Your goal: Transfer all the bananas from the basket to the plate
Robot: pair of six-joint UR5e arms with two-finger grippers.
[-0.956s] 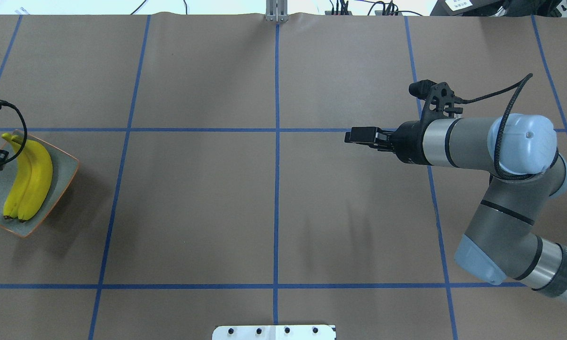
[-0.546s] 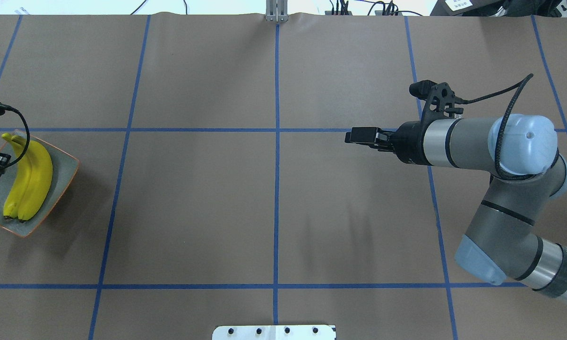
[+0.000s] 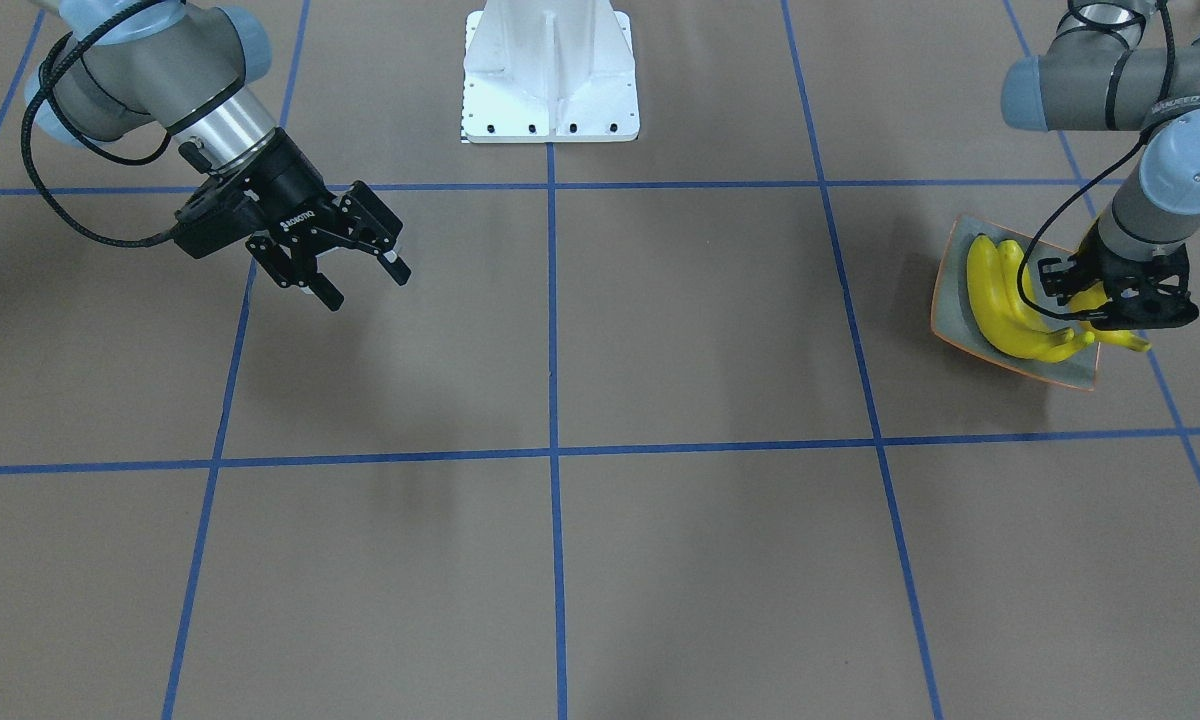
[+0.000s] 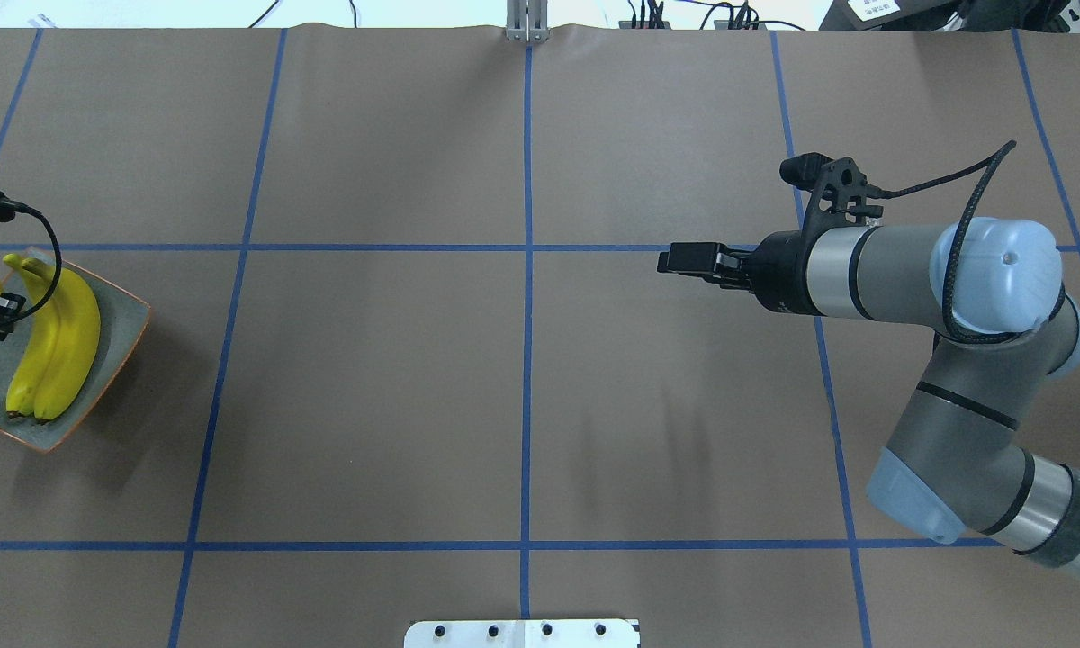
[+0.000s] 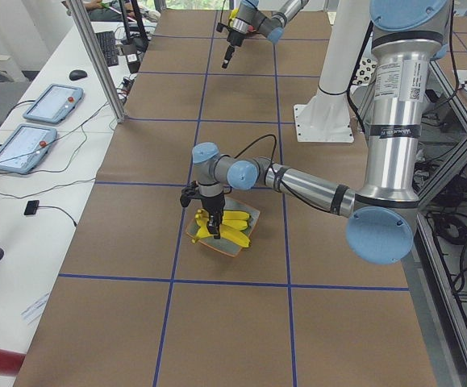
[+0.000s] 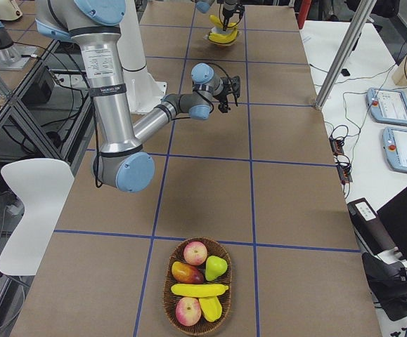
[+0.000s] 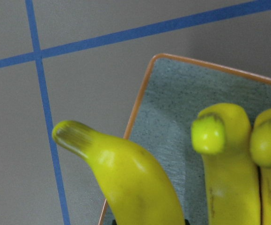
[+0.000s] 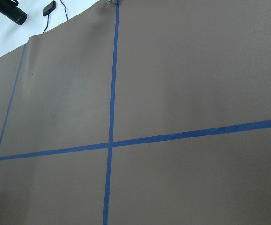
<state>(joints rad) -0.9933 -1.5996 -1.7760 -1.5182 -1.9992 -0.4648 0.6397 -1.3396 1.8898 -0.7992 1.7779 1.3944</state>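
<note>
I'm watching the left gripper (image 3: pixel 1118 316) clamping a bright yellow curved plastic banana (image 7: pixel 130 183) over the edge of the small square grey orange-rimmed plate (image 7: pixel 172 103), where two more bananas (image 3: pixel 1000 305) are lying together. The right gripper (image 3: pixel 368 288) is hanging open, gripping nothing, well apart.

Brown table (image 4: pixel 369 405): plate (image 4: pixel 119 335), basket (image 6: pixel 166 288)

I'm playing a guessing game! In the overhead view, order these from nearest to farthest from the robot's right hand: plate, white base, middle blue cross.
From the right hand:
1. Blue cross, just left of it.
2. White base, bottom edge.
3. Plate, far left.
</note>
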